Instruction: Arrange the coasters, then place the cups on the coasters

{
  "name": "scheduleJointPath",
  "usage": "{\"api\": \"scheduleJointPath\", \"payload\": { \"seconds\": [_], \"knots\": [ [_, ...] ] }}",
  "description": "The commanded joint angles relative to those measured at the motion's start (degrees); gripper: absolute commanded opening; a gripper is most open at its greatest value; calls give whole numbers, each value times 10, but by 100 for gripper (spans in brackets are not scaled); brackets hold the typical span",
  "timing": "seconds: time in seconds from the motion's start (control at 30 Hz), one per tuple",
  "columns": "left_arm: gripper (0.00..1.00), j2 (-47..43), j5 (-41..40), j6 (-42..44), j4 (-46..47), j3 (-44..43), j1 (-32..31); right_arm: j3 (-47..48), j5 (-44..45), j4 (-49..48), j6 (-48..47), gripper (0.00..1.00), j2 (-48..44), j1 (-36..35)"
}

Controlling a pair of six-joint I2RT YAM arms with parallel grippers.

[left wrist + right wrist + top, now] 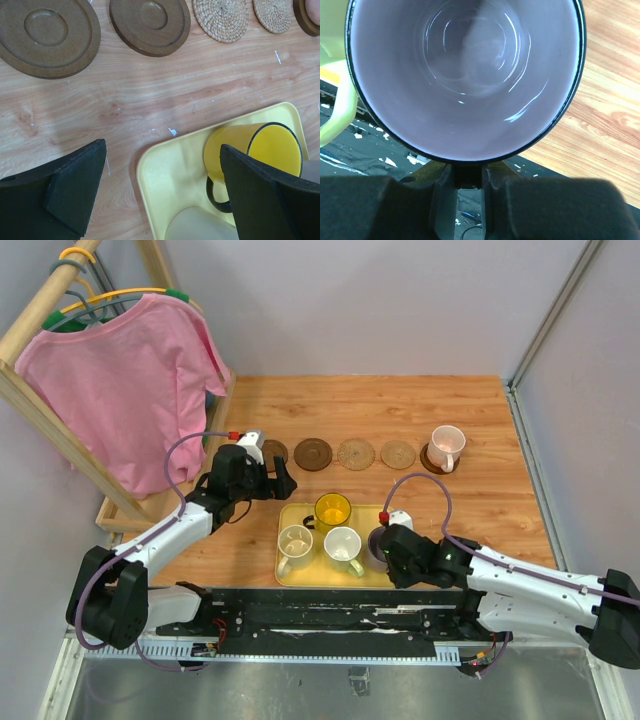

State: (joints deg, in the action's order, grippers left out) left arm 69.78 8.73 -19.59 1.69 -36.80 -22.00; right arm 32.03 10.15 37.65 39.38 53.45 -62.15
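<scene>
On wooden table [480, 410], at right end of yellow tray [285, 575]: grey-purple cup [470, 75], handle pinched between nearly closed fingers [545, 210] of right gripper [467, 182], bowl just beyond fingertips. Right arm stretched low, reaching leftward. Left gripper [162, 150] spread wide, empty, hovering between coasters [313, 453] and tray, yellow cup [272, 147] beside one finger.

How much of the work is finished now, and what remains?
Done: five coasters lie in a row, and the pink cup stands on the rightmost one. In hand: the right hand pinches the grey-purple cup by its handle at the yellow tray. Left: that cup plus the yellow cup, beige cup and white cup; the left hand is open.
</scene>
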Motion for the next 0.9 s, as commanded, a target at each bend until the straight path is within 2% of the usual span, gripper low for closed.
{"api": "scheduleJointPath", "payload": {
  "seconds": [0.0, 0.4, 0.67, 0.87],
  "knots": [
    [100, -11, 3, 1, 17, 1, -4, 30, 49, 4, -8, 1, -9, -9],
    [100, -14, -3, 5, 23, -10, -5, 184, 202, 42, -74, 1, 64, 5],
    [100, 1, -9, 7, 34, -23, -4, 259, 162, -17, -166, 1, 133, 146],
    [100, 32, -9, 12, 39, -43, -5, 309, 82, -68, -221, 1, 212, 268]
  ]
}}
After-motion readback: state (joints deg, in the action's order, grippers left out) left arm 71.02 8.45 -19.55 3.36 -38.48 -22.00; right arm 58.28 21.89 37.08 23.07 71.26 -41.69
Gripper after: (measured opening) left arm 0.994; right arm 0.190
